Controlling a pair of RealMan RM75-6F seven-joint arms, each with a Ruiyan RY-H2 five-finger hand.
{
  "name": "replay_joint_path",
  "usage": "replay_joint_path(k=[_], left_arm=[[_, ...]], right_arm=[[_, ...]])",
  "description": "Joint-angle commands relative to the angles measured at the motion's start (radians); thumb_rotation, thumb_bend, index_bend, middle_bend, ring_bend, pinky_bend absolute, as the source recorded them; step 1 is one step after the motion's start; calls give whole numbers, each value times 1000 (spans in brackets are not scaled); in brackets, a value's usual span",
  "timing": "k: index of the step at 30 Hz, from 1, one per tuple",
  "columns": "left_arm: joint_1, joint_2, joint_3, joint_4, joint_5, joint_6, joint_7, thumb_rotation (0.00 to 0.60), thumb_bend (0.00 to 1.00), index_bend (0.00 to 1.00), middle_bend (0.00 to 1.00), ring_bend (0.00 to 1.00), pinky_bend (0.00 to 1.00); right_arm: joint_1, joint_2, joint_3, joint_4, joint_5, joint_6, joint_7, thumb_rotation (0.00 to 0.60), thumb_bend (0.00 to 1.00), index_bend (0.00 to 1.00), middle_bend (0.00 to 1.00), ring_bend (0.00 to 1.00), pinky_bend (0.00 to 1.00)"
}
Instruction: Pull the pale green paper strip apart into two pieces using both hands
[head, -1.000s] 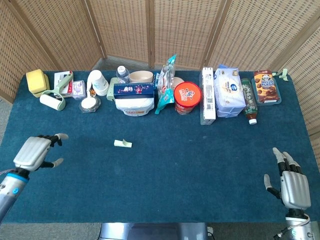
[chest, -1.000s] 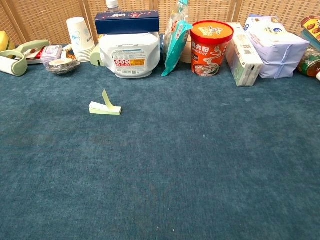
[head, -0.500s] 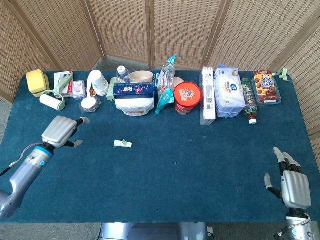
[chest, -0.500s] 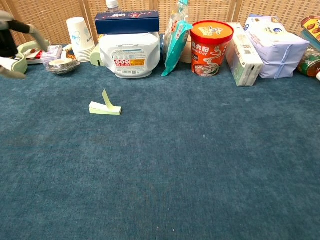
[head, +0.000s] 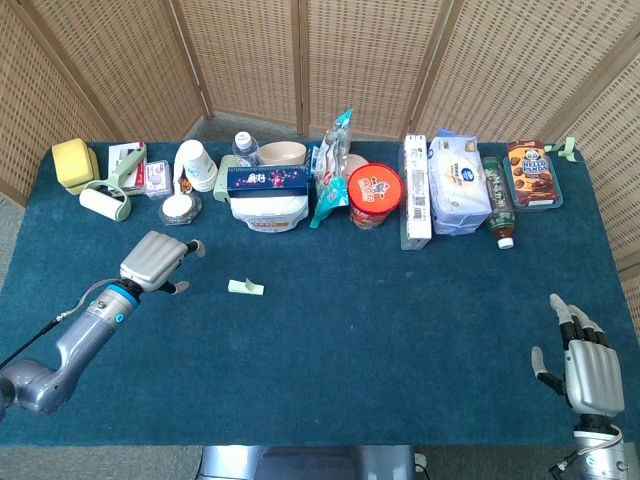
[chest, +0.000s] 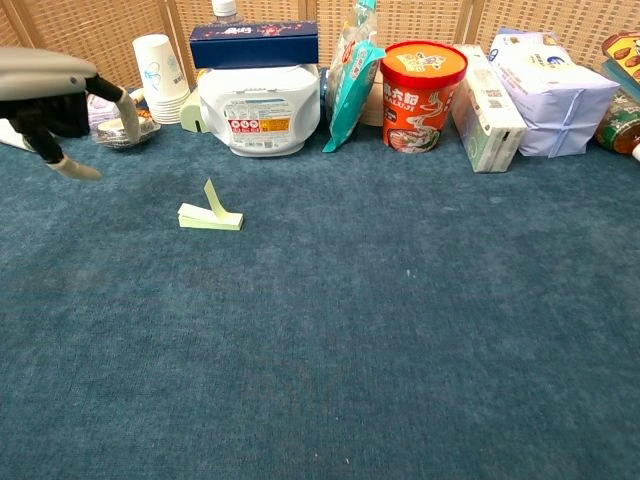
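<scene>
The pale green paper strip (head: 245, 288) lies folded on the blue table cloth, one end sticking up (chest: 211, 207). My left hand (head: 157, 261) hovers a short way to its left, fingers apart and holding nothing; the chest view shows the left hand (chest: 55, 95) at the upper left edge. My right hand (head: 580, 367) stays open at the table's near right corner, far from the strip, and the chest view does not show it.
A row of goods lines the back: lint roller (head: 105, 200), paper cups (head: 196, 164), white tub with a navy box (chest: 259, 105), teal snack bag (chest: 352, 75), red noodle cup (chest: 424, 81), tissue packs (head: 458, 183), bottle (head: 497, 203), cookie tray (head: 532, 173).
My left hand has moved from the near left edge forward and rightward toward the strip, entering the chest view. The right hand has barely moved. The strip lies as before.
</scene>
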Motion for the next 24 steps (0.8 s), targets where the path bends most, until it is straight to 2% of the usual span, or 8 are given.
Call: replay_joint_path(k=[1, 12, 24], left_arm=[[-20, -16, 3, 3, -35, -26, 19, 600, 199, 364, 1000, 1000, 967], [-71, -77, 14, 25, -136, -69, 67, 600, 200, 383, 1000, 1000, 967], [-136, -189, 23, 116, -197, -106, 98, 600, 200, 393, 1000, 1000, 967]], right_arm=[[-1, 2, 0, 0, -1, 1, 1, 600, 468, 49, 211, 144, 199], [-6, 6, 1, -1, 5, 5, 3, 600, 468, 50, 211, 150, 202], [-25, 17, 0, 6, 22, 18, 23, 600, 468, 50, 211, 150, 203]])
